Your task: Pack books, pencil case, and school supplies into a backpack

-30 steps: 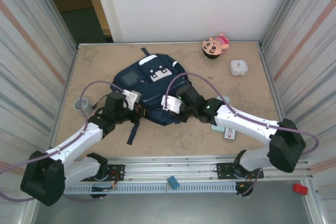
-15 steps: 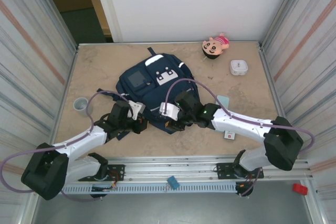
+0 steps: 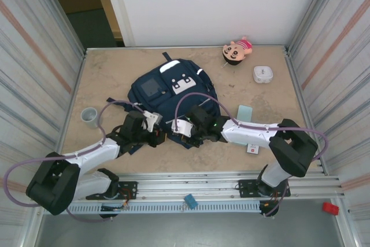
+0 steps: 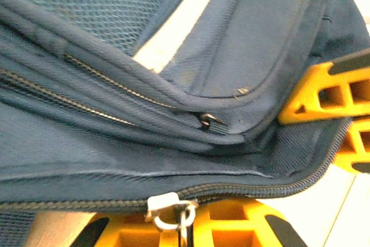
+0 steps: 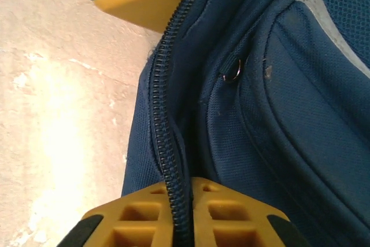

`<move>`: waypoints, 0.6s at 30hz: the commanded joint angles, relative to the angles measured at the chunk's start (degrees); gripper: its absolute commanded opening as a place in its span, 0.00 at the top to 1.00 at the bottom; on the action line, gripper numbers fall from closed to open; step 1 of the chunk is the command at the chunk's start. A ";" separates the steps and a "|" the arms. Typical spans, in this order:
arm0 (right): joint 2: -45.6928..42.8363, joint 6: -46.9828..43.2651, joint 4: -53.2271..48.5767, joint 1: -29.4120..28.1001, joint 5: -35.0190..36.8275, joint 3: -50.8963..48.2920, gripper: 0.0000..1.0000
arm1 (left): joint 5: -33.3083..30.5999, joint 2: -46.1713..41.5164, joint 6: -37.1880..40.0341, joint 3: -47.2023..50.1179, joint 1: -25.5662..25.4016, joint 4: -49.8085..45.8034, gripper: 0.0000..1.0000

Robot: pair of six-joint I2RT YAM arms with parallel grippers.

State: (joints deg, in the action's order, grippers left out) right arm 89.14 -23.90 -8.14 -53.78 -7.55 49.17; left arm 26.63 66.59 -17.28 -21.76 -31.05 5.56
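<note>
Stock as counted:
- navy backpack [image 3: 167, 99], one
- pale teal pencil case [image 3: 245, 113], one
- small white pack with black print [image 3: 253, 148], one
- grey cup [image 3: 88, 116], one
- white square box [image 3: 263, 74], one
- doll [image 3: 237, 50], one
- robot arms, two: left arm [image 3: 92, 151] and right arm [image 3: 254, 134]
- small blue piece [image 3: 190, 202] and small red piece [image 3: 330, 207] by the rail, one each
</note>
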 commanded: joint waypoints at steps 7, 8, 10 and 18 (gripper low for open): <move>2.77 8.44 16.05 -0.27 7.72 -1.96 0.99 | 11.30 0.11 5.74 -5.51 -6.27 -0.87 0.90; 2.73 8.22 16.72 -0.36 6.61 -2.21 0.98 | 11.21 0.28 5.84 -5.74 -6.52 -0.69 0.90; 2.00 8.17 18.60 -0.39 4.52 -3.28 0.86 | 9.60 0.80 5.85 -6.14 -6.75 -0.99 0.90; -9.85 10.88 12.17 6.07 -11.57 -9.98 0.41 | 2.38 1.10 5.41 -2.98 -5.08 -2.39 0.92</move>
State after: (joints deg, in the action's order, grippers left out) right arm 84.12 -14.94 3.18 -49.95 -13.61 41.41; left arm 26.61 68.25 -13.50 -25.50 -36.12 0.93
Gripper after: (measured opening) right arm 0.586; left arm 0.097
